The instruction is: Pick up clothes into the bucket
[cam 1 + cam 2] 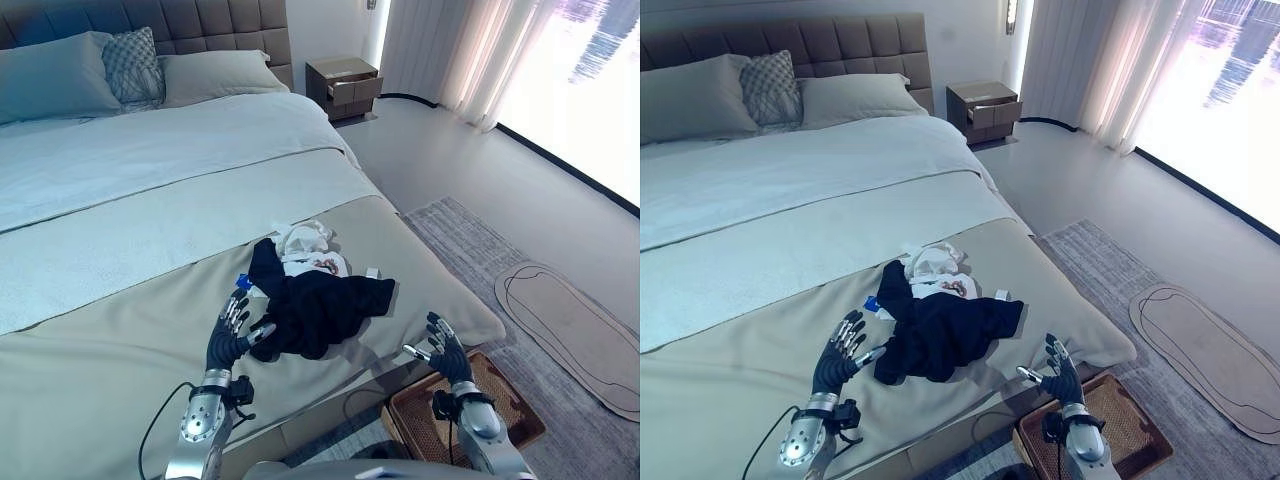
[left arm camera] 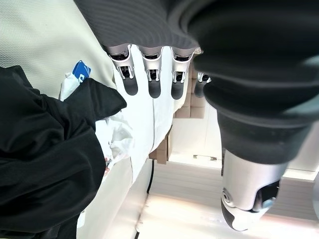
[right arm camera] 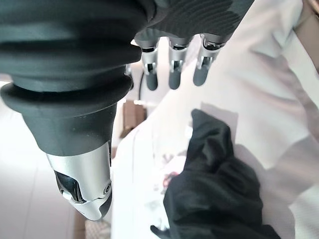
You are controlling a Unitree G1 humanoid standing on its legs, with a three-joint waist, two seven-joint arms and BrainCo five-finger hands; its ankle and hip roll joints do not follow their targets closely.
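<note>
Fingers on both hands spread, nothing held. Left hand (image 1: 232, 338) hovers above the bed (image 1: 120, 300), thumb just beside the black garment (image 1: 320, 305), which lies crumpled near the bed's foot edge w/ a white garment (image 1: 305, 243) behind it, partly under it. Right hand (image 1: 445, 352) hovers off the bed corner, above a brown woven basket (image 1: 500, 410) on the floor.
</note>
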